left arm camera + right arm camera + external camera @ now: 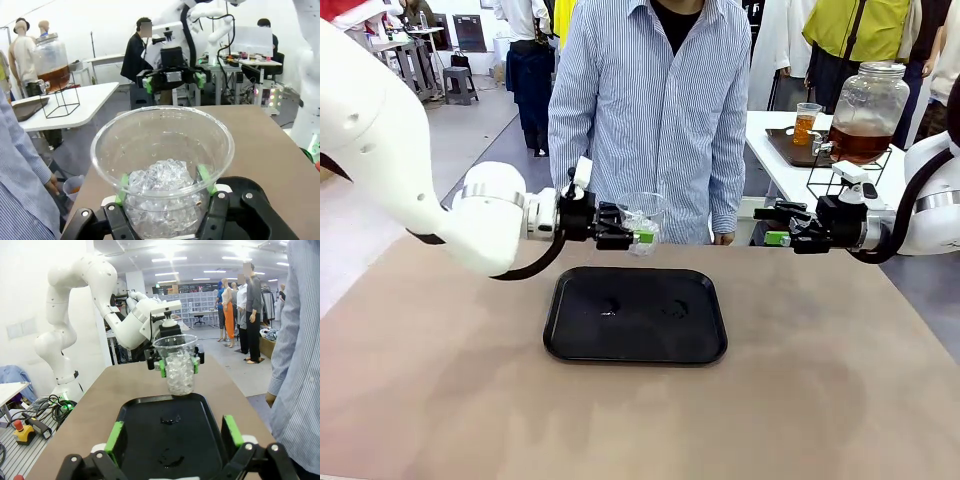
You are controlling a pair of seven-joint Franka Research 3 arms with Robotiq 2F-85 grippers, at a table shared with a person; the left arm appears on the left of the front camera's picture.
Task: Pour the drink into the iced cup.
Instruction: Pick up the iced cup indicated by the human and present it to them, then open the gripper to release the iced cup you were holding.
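Clenched on a clear round plastic cup [642, 212], over on the left: the left gripper [640, 236], green pads pressed against the cup's lower wall from both sides. Cup upright, lifted clear of the brown tabletop [440, 400], just beyond the far rim of the flat black rectangular tray [570, 340]. Inside the cup, a heap of crushed ice [162, 180], piled up to roughly half its height. On the tray's bare middle, a few wet smears.

Across on the right, the right gripper [775, 224]: released, jaws spread wide and empty, hovering level above the table's right side, pointed toward the cup.

And the amber-brown drink [860, 143]? Well apart from the cup, pooled in the lower part of a big lidded clear glass jar [868, 100]. Jar perched on a black wire stand [820, 178], up on the white side table [775, 172] behind the right arm. Just beside the jar, a small clear cup of the same amber liquid [806, 122], standing on a dark brown tray [788, 148].

Straight across the table, a person in a blue-and-white striped shirt [650, 110], standing right behind the held cup, one hand [723, 238] down at the table's far edge.
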